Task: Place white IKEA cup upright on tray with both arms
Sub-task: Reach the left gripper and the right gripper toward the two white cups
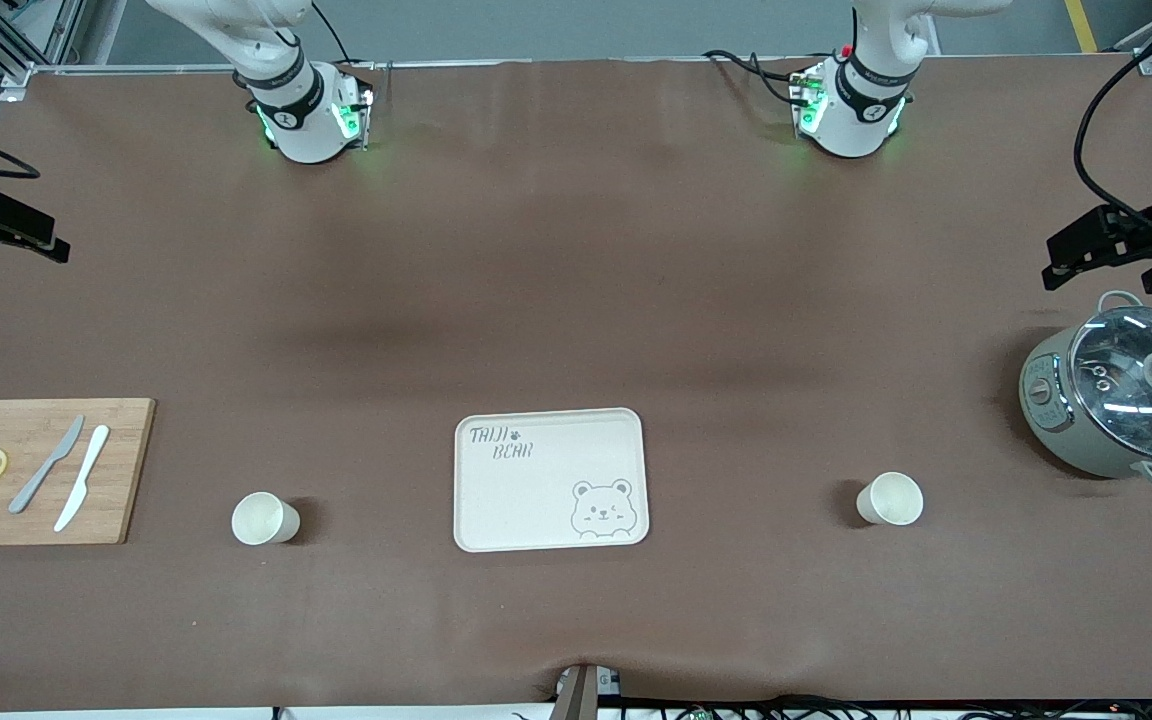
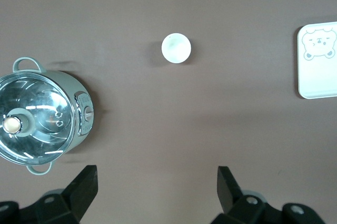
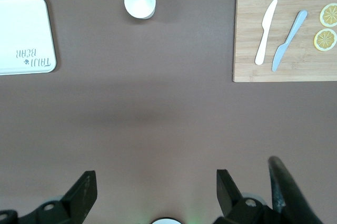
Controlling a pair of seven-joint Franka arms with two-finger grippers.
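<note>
The cream tray (image 1: 496, 500) with the bear drawing lies flat in the middle of the table, near the front camera. One white cup (image 1: 891, 499) stands upright on the table beside the tray toward the left arm's end. It also shows in the left wrist view (image 2: 176, 48). A second white cup (image 1: 264, 518) stands upright toward the right arm's end and shows in the right wrist view (image 3: 140, 1). My left gripper (image 1: 1061, 262) hangs open and empty high over the table's left-arm end (image 2: 157, 176). My right gripper (image 1: 11, 232) hangs open and empty high over the right-arm end (image 3: 155, 177).
A bamboo cutting board (image 1: 121, 470) with two knives and two lemon slices lies at the right arm's end. A grey-green pot with a glass lid (image 1: 1121, 400) stands at the left arm's end, under the left gripper. The tray's edge shows in both wrist views.
</note>
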